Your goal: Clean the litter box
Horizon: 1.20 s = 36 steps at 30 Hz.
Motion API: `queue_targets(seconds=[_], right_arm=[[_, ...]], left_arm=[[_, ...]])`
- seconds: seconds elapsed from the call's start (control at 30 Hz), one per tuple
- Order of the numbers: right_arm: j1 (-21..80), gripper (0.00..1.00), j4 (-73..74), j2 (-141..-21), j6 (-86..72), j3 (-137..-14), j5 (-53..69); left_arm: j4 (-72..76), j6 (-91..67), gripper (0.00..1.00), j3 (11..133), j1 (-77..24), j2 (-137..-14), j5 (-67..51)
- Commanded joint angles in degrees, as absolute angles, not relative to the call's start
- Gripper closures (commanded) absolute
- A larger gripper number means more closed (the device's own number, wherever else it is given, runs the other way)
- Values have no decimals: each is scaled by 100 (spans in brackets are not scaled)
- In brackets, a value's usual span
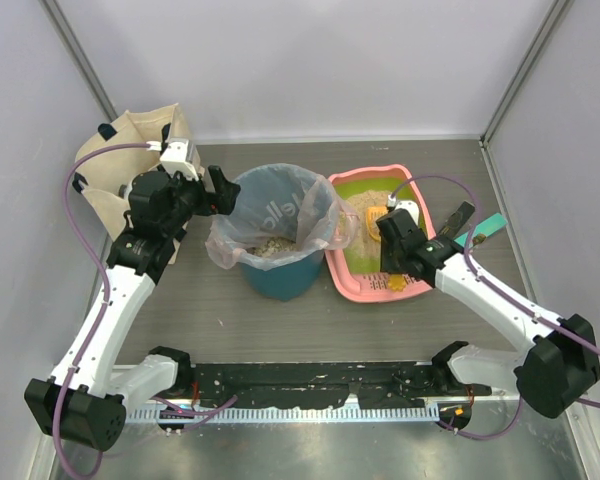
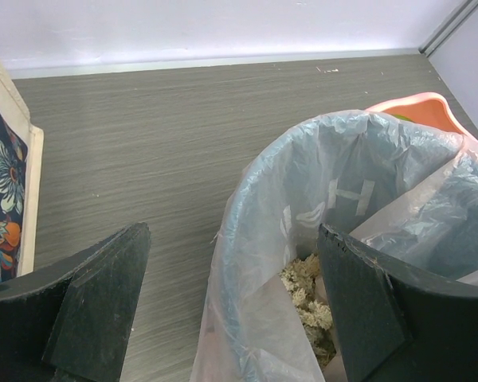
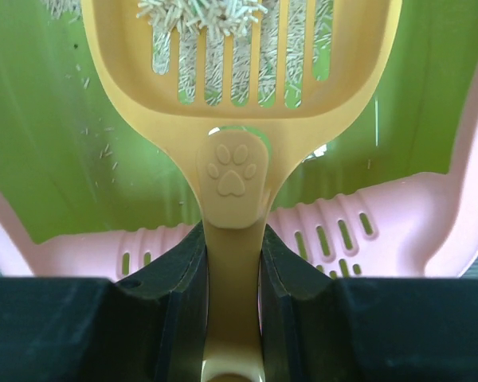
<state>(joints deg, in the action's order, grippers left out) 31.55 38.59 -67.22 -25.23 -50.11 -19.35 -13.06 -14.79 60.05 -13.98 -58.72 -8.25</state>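
– Grey table (image 1: 210, 310): where is the litter box (image 1: 365, 290)?
– Right of centre, litter on its green floor. Right gripper (image 3: 233, 239) clamps the orange scoop (image 3: 239, 127); left gripper (image 2: 231, 263) gapes wide at the bagged bin (image 1: 280, 278), litter inside.

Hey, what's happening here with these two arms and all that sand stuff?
The right arm has its jaws shut on the handle of an orange slotted plastic scoop, which holds beige litter over the shallow pink plastic litter box. The left arm has its jaws open at the rim of the teal round bin lined with a clear bag, with some litter already inside.
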Motion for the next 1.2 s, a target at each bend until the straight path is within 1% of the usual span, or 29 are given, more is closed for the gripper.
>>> queue_targets(seconds=[0.0, 0.03, 0.07, 0.1, 0.13, 0.17, 0.2, 0.23, 0.3, 0.43, 0.5, 0.57, 0.63, 0.67, 0.7, 0.73, 0.8, 0.83, 0.87, 0.9, 0.93, 0.97, 1.0, 1.03, 1.07, 1.13, 1.17], right_arm=[[3314, 99, 4006, -6916, -2347, -5326, -2585], [3253, 99, 3973, -6865, -2355, -5317, -2671], [3191, 99, 3886, -6786, -2347, -5256, -2463], [3208, 99, 3537, -6724, -2329, -5212, -1756], [3252, 99, 3377, -6724, -2355, -5177, -1418], [3339, 99, 3332, -6785, -2338, -5212, -1398], [3401, 99, 3583, -6855, -2277, -5290, -1537], [3393, 99, 3699, -6925, -2285, -5352, -2165], [3358, 99, 3701, -6804, -2268, -5344, -2600], [3357, 99, 2946, -6215, -2268, -5002, -2207], [3357, 99, 2708, -6021, -2285, -4773, -2276], [3279, 99, 2733, -6064, -2434, -4755, -2260], [3261, 99, 2847, -6292, -2452, -4825, -1909], [3261, 99, 2874, -6397, -2417, -4930, -1516], [3269, 99, 3048, -6659, -2330, -5009, -1442], [3278, 99, 3198, -6775, -2225, -5097, -1520], [3322, 99, 3515, -6960, -2293, -5238, -2254], [3322, 99, 3533, -6944, -2398, -5247, -2302], [3244, 99, 3290, -6848, -2539, -5160, -2103], [3165, 99, 3026, -6725, -2575, -5063, -1065], [3077, 99, 2736, -6515, -2645, -4958, -515], [3015, 99, 2438, -6487, -2741, -4861, -179], [3015, 99, 2548, -6530, -2760, -4939, -150], [3023, 99, 2784, -6722, -2716, -5061, -732], [3076, 99, 3439, -6889, -2646, -5350, -1391], [3199, 99, 3900, -7101, -2505, -5510, -2552], [3191, 99, 3955, -7128, -2453, -5528, -2401]], left_arm=[[-1037, -1503, 11, 6012, -1433, -5757, -905], [-1037, -1503, 11, 6012, -1433, -5748, -905], [-1028, -1503, 11, 5994, -1433, -5739, -905], [-1028, -1503, 11, 6003, -1433, -5748, -905], [-1028, -1503, 10, 6003, -1441, -5757, -923], [-1020, -1512, 11, 6012, -1441, -5766, -923], [-1020, -1512, 11, 6012, -1441, -5774, -923], [-1037, -1503, 11, 6012, -1441, -5774, -914], [-1046, -1494, 11, 6012, -1441, -5748, -905], [-1055, -1494, 11, 6029, -1441, -5774, -914], [-1055, -1503, 11, 6029, -1433, -5757, -940], [-1055, -1503, 11, 6021, -1441, -5757, -932], [-1046, -1512, 11, 6012, -1441, -5748, -932], [-1046, -1512, 11, 6020, -1450, -5748, -940], [-1037, -1520, 11, 6012, -1450, -5748, -949], [-1046, -1521, 10, 6020, -1450, -5748, -949], [-1037, -1521, 10, 6012, -1459, -5731, -941], [-1028, -1529, 11, 6012, -1459, -5713, -932], [-1028, -1512, 11, 6012, -1459, -5722, -932], [-1037, -1512, 10, 6012, -1468, -5713, -923], [-1028, -1512, 11, 6012, -1459, -5722, -923], [-1028, -1512, 10, 6012, -1459, -5722, -923], [-1028, -1512, 11, 6012, -1468, -5713, -923], [-1037, -1512, 11, 6012, -1468, -5713, -932], [-1028, -1512, 11, 6012, -1468, -5713, -940], [-1037, -1503, 11, 6012, -1468, -5695, -923], [-1037, -1503, 11, 6003, -1476, -5704, -914]])
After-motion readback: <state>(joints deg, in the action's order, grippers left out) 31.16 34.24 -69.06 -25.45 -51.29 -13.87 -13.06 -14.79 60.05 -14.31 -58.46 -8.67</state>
